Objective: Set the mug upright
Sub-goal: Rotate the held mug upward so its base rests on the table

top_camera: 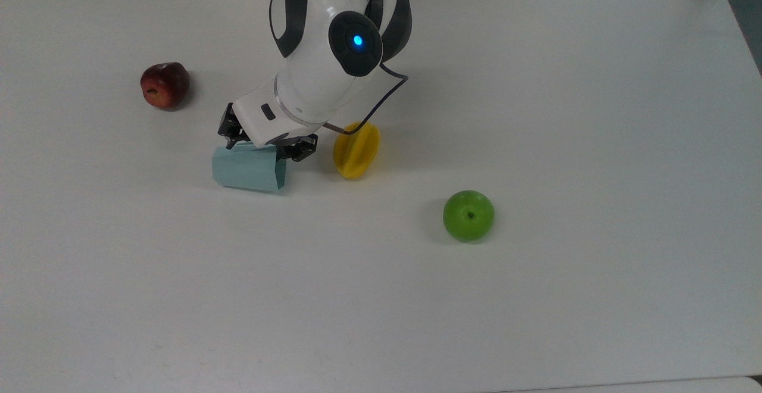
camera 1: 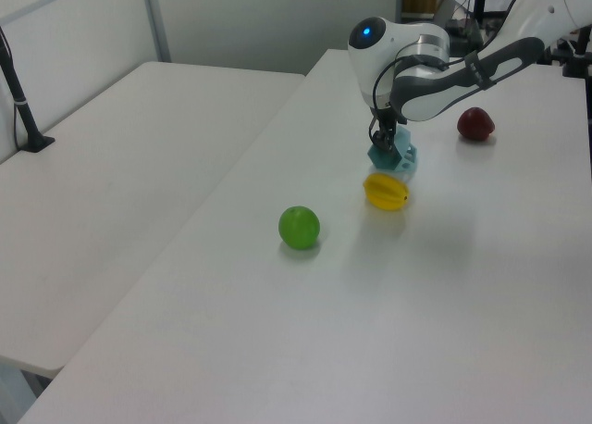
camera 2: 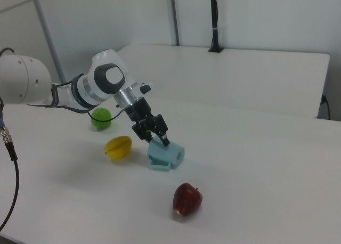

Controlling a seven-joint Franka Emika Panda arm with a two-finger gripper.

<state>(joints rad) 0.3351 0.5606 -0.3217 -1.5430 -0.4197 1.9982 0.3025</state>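
White and matte, the table [top_camera: 536, 298] runs wide under the arm, with a second white table [camera 1: 111, 183] alongside it in the left view and pale wall panels behind in the right view.

The mug [top_camera: 247, 168] lies on its side toward the far edge of the table in the top view, well in from every corner. It is pale light blue with flat, angular facets. In the top view its long side faces up and it narrows slightly toward the top view's left. In the left view its mouth [camera 1: 382, 153] shows a darker teal inside. In the right view a small angular handle [camera 2: 157, 161] sits low at its near side against the table.

The gripper [camera 2: 155, 133] reaches down at a slant onto the mug's rim end, its dark fingers [camera 2: 163, 138] touching the upper edge; whether they are clamped on the rim or merely set against it cannot be told.

A yellow starfruit [top_camera: 356, 149] lies just beside the mug's mouth end. A red apple [top_camera: 165, 85] sits apart toward the top view's left, and a green apple [top_camera: 468, 215] well apart toward the near edge.
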